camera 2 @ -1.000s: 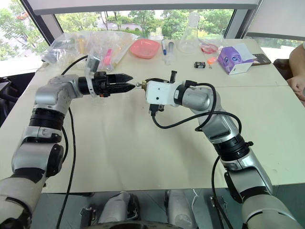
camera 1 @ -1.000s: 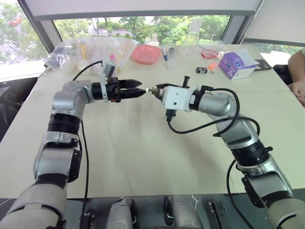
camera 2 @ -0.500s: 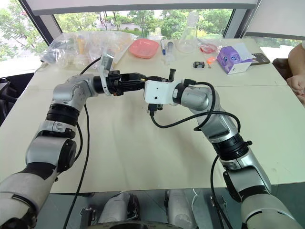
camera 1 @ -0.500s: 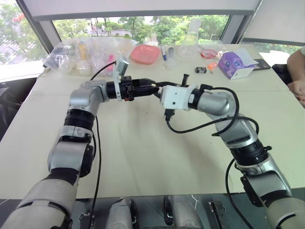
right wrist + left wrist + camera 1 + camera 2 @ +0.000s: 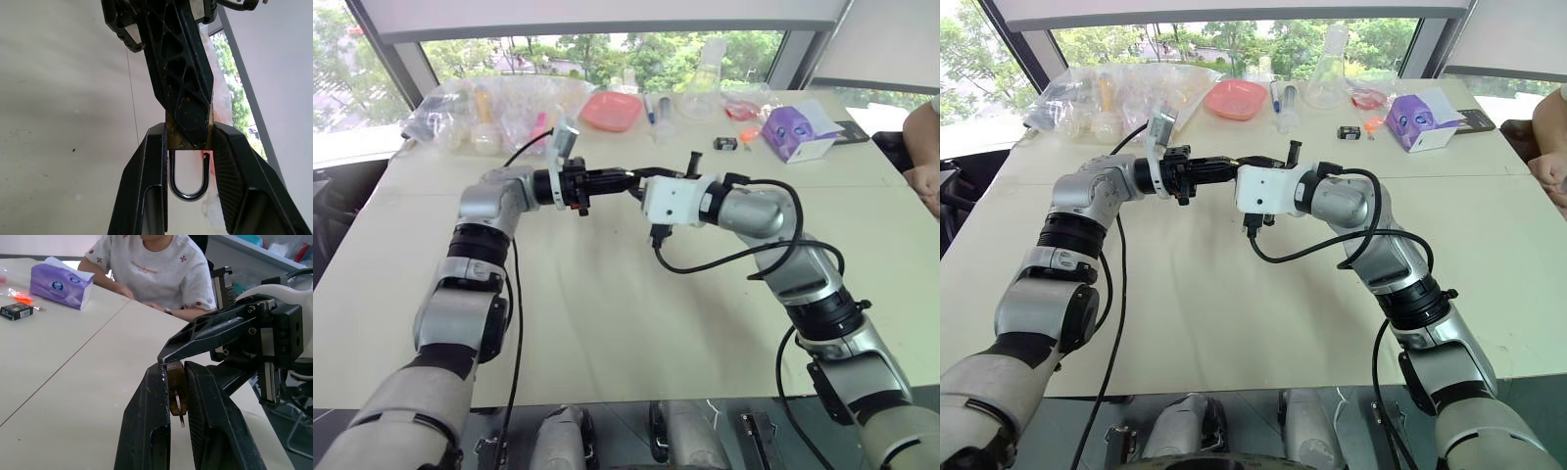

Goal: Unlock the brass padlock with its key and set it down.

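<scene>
Reaching in from the left, the left gripper (image 5: 175, 382) clamps its fingers on the brass padlock (image 5: 175, 387) above the table (image 5: 607, 323). From the right, the right gripper (image 5: 190, 142) pinches the same padlock, its silver shackle (image 5: 188, 183) hanging between those fingers.

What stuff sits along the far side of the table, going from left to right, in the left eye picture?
Clear plastic bags → pink tray → glass flask → small black box → purple tissue box.
</scene>
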